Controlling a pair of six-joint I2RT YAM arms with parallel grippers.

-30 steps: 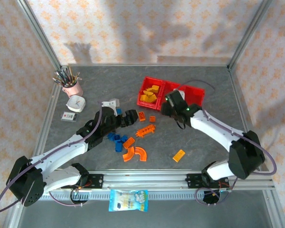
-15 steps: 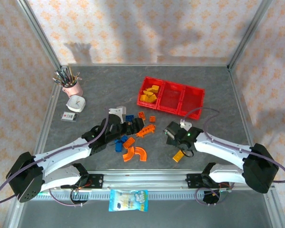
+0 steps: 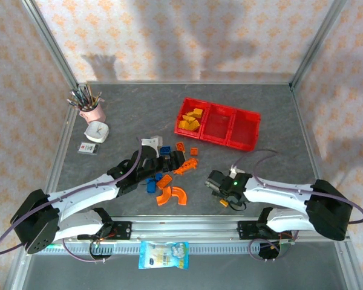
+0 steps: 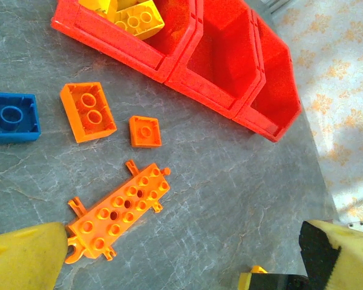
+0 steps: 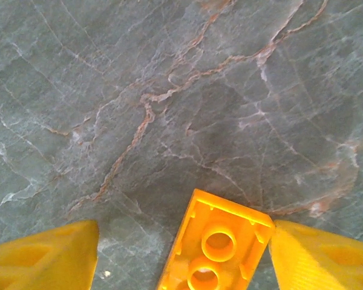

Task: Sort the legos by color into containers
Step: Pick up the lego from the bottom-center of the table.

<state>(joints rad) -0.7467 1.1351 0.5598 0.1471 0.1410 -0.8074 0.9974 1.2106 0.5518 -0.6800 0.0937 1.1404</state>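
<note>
Right wrist view: the right claw (image 5: 184, 244) stands partly open over the grey table (image 5: 169, 90) and holds nothing. The yellow brick (image 5: 221, 248) lies studs-down between its jaws, skewed to them and off-centre. One corner touches or nearly touches one finger (image 5: 317, 260), while a clear gap separates the brick from the other finger (image 5: 42, 257).

Step in hand, as judged: grasp this brick for transfer.

1. Centre the claw on the brick first. Closing from the present offset would likely push or turn the brick before both pads bear.
2. Rotate the wrist so the pads meet two flat, opposite sides, not corners.
3. Lower until the pads sit below the brick's upper rim, then close.
4. Lift straight up before moving off.

Destination: the red tray (image 3: 218, 140) lies well ahead of the claw, across open table. Its end compartment (image 3: 183, 113), on the left-arm side, holds yellow bricks (image 3: 190, 122). Release there, above the rim.

Left claw (image 4: 184, 241): jaws wide apart and empty, with the orange studded plate (image 4: 118, 211) just inside one finger. Keep the transfer path apart from that arm.
</note>
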